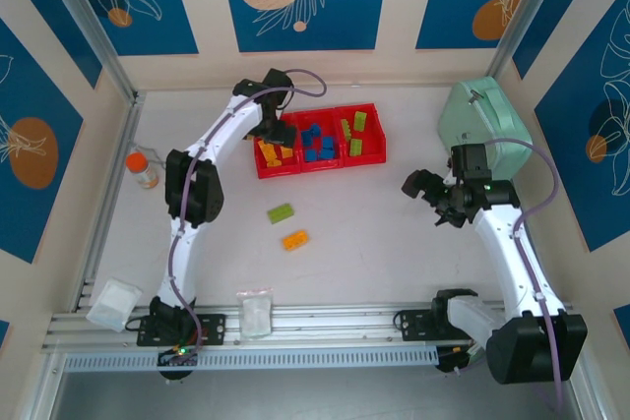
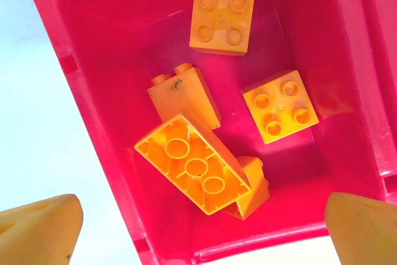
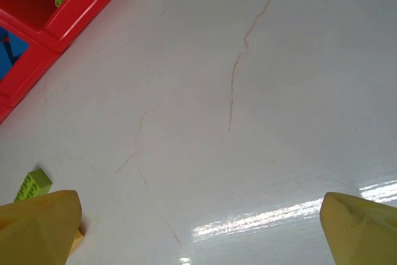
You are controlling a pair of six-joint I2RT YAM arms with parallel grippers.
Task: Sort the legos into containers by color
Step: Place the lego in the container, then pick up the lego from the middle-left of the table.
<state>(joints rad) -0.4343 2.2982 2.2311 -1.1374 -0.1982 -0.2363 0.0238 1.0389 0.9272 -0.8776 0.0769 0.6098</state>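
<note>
Orange lego, green lego: loose, mid-surface. My R hand: open, empty, above bare surface. Containers: orange legos in L bin, blue mid, green R. My L hand: open, empty, over L bin.

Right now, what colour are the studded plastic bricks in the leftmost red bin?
Orange-yellow bricks; left wrist view.

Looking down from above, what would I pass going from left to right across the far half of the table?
A small clear bottle with an orange cap → low red plastic tray of three bins, holding orange-yellow bricks, then blue bricks, then lime green bricks → rounded mint-green case.
</note>
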